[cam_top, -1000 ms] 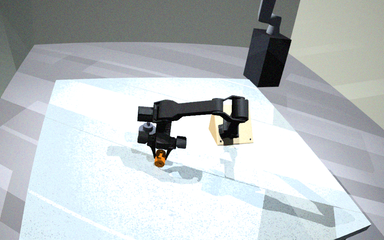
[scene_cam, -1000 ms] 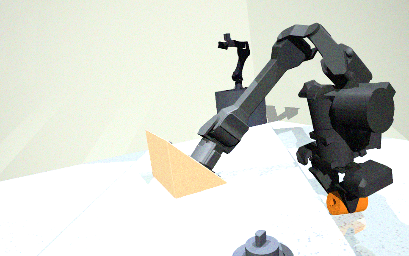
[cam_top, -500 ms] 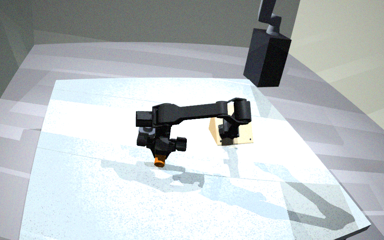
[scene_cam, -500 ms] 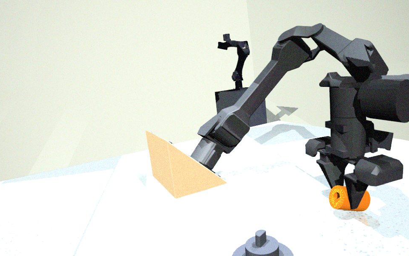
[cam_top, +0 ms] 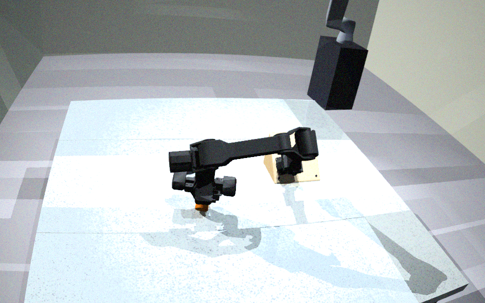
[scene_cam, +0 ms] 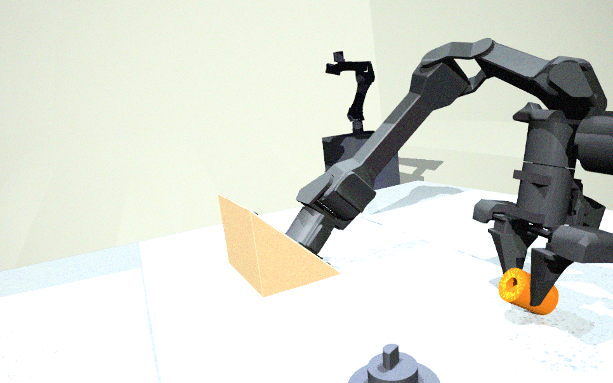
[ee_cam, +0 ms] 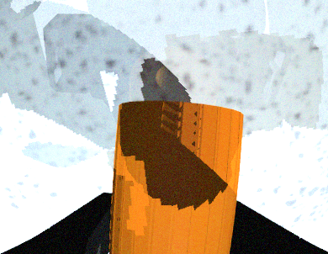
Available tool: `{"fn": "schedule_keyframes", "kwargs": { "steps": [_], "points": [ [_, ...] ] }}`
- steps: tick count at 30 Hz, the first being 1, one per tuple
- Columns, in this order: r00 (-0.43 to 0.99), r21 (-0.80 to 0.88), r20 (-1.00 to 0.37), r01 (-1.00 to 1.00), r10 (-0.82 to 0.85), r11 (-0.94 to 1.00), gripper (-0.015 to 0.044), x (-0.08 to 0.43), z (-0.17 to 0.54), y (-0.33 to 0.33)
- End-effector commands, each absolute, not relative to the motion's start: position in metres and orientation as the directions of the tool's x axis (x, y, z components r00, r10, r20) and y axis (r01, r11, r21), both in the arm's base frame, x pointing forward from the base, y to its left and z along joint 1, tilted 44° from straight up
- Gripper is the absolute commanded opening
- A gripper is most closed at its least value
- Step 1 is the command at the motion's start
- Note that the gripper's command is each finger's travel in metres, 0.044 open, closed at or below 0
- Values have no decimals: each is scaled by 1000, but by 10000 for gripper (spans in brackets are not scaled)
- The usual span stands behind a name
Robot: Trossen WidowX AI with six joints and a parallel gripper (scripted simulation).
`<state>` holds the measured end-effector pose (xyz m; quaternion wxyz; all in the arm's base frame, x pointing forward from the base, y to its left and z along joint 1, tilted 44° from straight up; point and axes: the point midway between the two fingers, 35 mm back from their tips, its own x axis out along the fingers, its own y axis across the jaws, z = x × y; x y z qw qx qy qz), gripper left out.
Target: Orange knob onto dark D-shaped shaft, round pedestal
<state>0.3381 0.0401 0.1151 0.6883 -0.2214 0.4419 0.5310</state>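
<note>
The knob (cam_top: 201, 207) (scene_cam: 547, 300) (ee_cam: 205, 168) is bright orange, its end face speckled yellow; dark brown shadow patches its side. The jaws (scene_cam: 524, 289) look near-black. The pedestal (scene_cam: 393, 371) seems slate grey, the wedge (cam_top: 309, 173) (scene_cam: 280, 257) tan, the desk (cam_top: 105, 271) (scene_cam: 204, 342) white with pale bluish speckles.

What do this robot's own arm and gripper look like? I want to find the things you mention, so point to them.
The arm is dark grey to black, with angular links and rounded joint housings; its lowest section is a paler grey cylinder. The gripper (cam_top: 202, 206) (scene_cam: 524, 289) (ee_cam: 170, 208) is also black, with two blocky finger carriages and tapered, wedge-like fingers. I see no cable or sleeve.
</note>
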Motion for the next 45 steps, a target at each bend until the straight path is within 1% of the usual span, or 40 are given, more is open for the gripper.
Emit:
{"fn": "schedule_keyframes", "kwargs": {
  "steps": [1,16,30,45],
  "points": [
    [18,166,-879,-925,476,341,179,340,119,42],
    [-79,165,-964,-926,253,341,179,346,131,52],
    [-164,165,-986,-926,31,340,179,351,140,64],
    [-158,154,-987,-928,15,340,179,353,144,67]
  ]
}}
